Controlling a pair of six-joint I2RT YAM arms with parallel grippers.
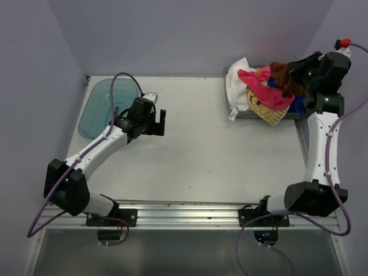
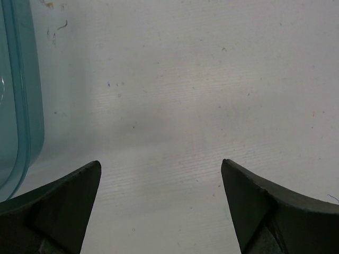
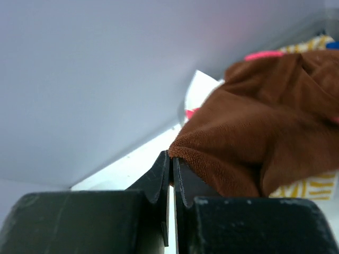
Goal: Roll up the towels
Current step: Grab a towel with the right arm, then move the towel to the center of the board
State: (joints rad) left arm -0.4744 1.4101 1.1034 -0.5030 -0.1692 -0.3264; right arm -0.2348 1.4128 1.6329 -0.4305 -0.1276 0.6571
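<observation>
A pile of towels lies in a grey tray (image 1: 231, 107) at the back right: a white towel (image 1: 237, 77), a hot pink towel (image 1: 264, 89), a yellow-and-white striped towel (image 1: 265, 111) and a bit of a blue towel (image 1: 298, 105). My right gripper (image 1: 282, 72) is shut on the edge of the rust-brown towel (image 1: 286, 79) and holds it lifted over the pile. In the right wrist view the brown cloth (image 3: 254, 132) hangs from the pinched jaws (image 3: 171, 157). My left gripper (image 1: 161, 122) is open and empty above the bare table (image 2: 159, 164).
A translucent teal plastic tray (image 1: 99, 107) sits at the back left, next to my left arm; its rim shows in the left wrist view (image 2: 24, 106). Grey walls enclose the table on the left, back and right. A metal rail (image 1: 190, 208) runs along the near edge.
</observation>
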